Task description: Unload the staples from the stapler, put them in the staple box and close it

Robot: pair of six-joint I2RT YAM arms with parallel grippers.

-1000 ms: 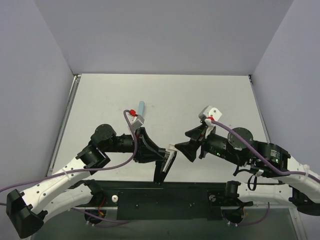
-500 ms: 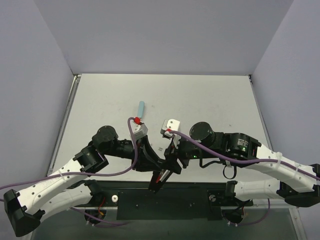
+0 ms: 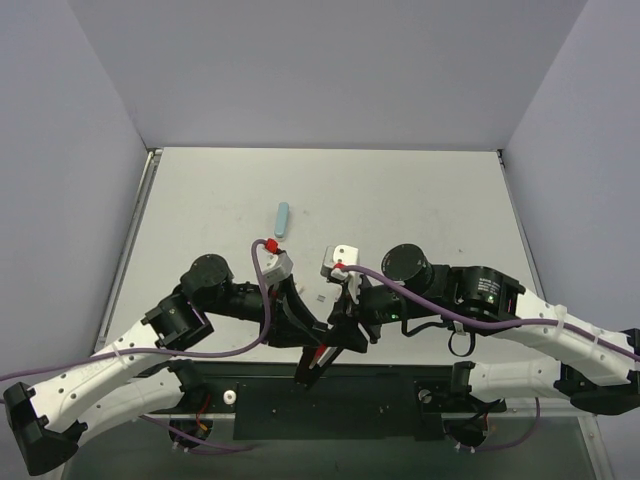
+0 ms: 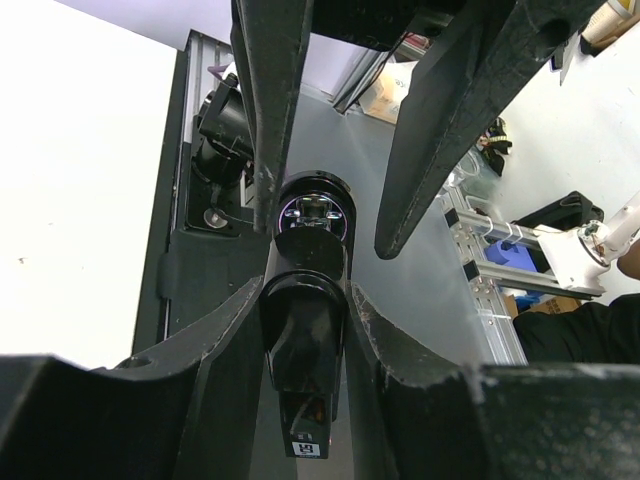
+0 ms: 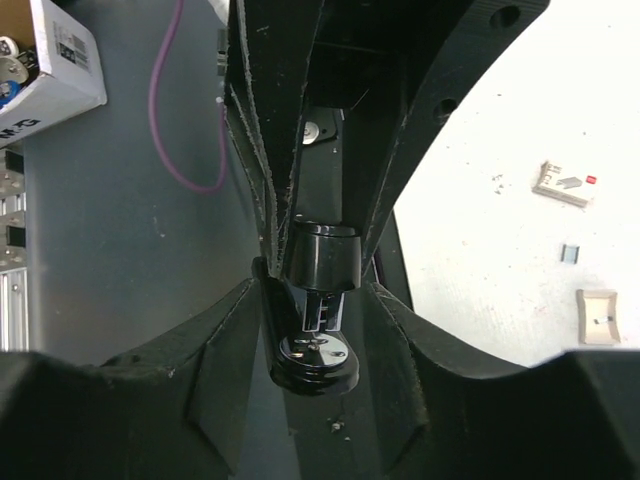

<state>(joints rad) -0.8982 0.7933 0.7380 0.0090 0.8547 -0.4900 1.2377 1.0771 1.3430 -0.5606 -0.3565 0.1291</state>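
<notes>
Item 1, stapler [image 4: 305, 255]: slim, black, lifted over the near edge of the table [image 3: 420, 200], at 6 o'clock in the top view, slanting toward 7 o'clock.

Item 2, my left gripper [image 4: 305, 300]: fingers pressed on both flanks of the stapler, pinching it.

Item 3, my right gripper [image 5: 317, 278]: fingers straddle the stapler's rounded end from 3 o'clock. One finger lies against it. Whether the other touches I cannot tell, so a grip is unconfirmed.

Item 4, light-blue bar [image 3: 282, 218]: flat on the table at 11 o'clock from the stapler, well apart.

Item 5, small loose pieces [image 5: 570, 253]: on the table near my right gripper.
</notes>
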